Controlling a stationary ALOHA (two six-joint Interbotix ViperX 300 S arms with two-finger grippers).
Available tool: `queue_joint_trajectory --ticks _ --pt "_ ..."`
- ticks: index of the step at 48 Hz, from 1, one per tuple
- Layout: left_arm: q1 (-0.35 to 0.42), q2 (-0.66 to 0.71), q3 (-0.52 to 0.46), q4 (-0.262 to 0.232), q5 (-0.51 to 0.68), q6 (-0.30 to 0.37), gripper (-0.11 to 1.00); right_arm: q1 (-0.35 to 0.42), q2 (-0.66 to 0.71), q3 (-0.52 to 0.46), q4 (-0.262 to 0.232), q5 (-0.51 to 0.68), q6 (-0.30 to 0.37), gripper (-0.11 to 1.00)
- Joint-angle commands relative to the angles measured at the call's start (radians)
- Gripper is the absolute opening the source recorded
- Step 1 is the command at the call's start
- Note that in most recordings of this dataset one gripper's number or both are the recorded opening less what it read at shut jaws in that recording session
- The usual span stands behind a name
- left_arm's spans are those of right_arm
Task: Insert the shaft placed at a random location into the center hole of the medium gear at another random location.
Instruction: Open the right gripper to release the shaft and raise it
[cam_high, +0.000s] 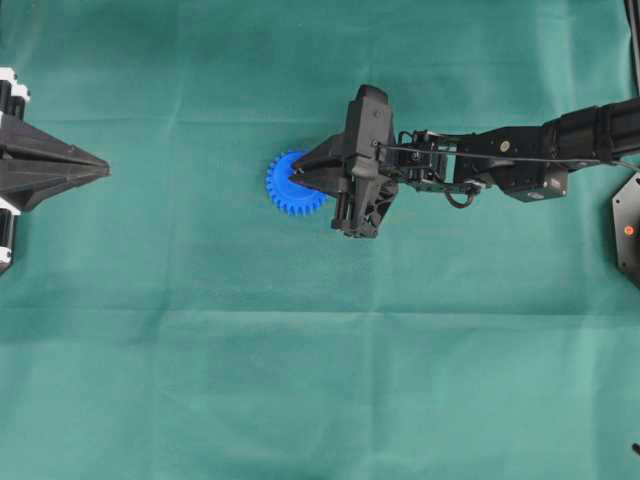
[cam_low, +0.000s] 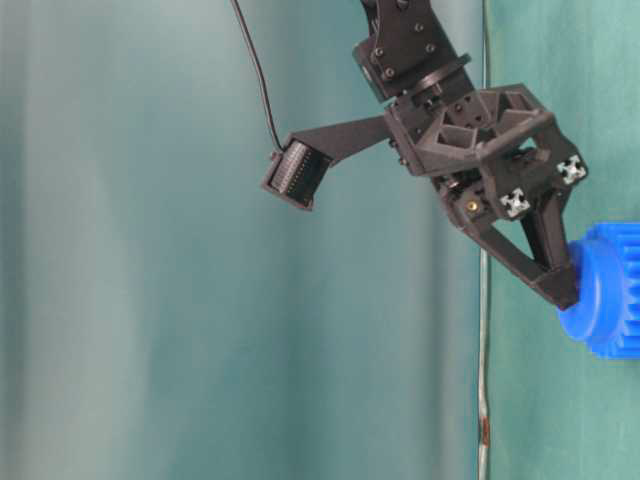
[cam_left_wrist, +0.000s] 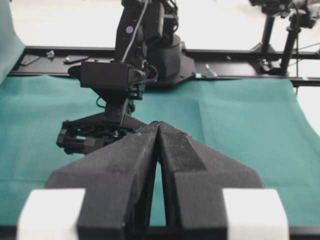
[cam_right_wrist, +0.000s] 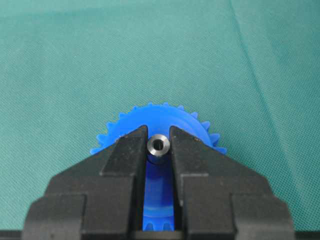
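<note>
The medium gear (cam_high: 288, 187), bright blue and toothed, lies flat on the green cloth. My right gripper (cam_high: 298, 172) is over it, fingertips down at the gear's middle, shut on the shaft (cam_right_wrist: 158, 146). The shaft is a small silver pin standing upright between the fingertips, seen end-on with a dark bore. Its lower end meets the gear's (cam_right_wrist: 150, 119) raised hub. The center hole is hidden under the shaft and the fingers. From table level the right gripper (cam_low: 566, 290) touches the gear's (cam_low: 612, 292) hub. My left gripper (cam_high: 100, 167) rests shut at the far left, holding nothing.
A green cloth (cam_high: 320, 380) covers the table. The right arm (cam_high: 500, 155) stretches in from the right edge. The left wrist view shows the left gripper (cam_left_wrist: 158, 126) shut, with the right arm's base (cam_left_wrist: 150, 45) and a black rail (cam_left_wrist: 240, 70) behind.
</note>
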Motion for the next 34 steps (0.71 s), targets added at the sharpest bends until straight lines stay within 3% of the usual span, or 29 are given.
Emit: queue_joint_trajectory --ticks 1,20,23,31,34 --pt "0.002 0.006 -0.017 0.003 -0.005 0.000 0.00 -0.002 -0.015 -0.017 -0.002 -0.006 0.005 0.15" --pt "0.002 0.006 -0.017 0.003 -0.005 0.000 0.00 -0.002 -0.015 -0.018 -0.002 -0.002 0.006 0.17" --pt "0.002 0.006 -0.017 0.003 -0.005 0.000 0.00 0.000 -0.017 -0.020 -0.002 -0.002 0.008 0.29" --pt "0.002 0.006 -0.017 0.003 -0.005 0.000 0.00 0.008 -0.046 -0.017 -0.002 -0.002 0.008 0.79" --pt "0.002 0.006 -0.017 0.003 -0.005 0.000 0.00 0.008 -0.067 -0.012 -0.002 -0.002 0.008 0.84"
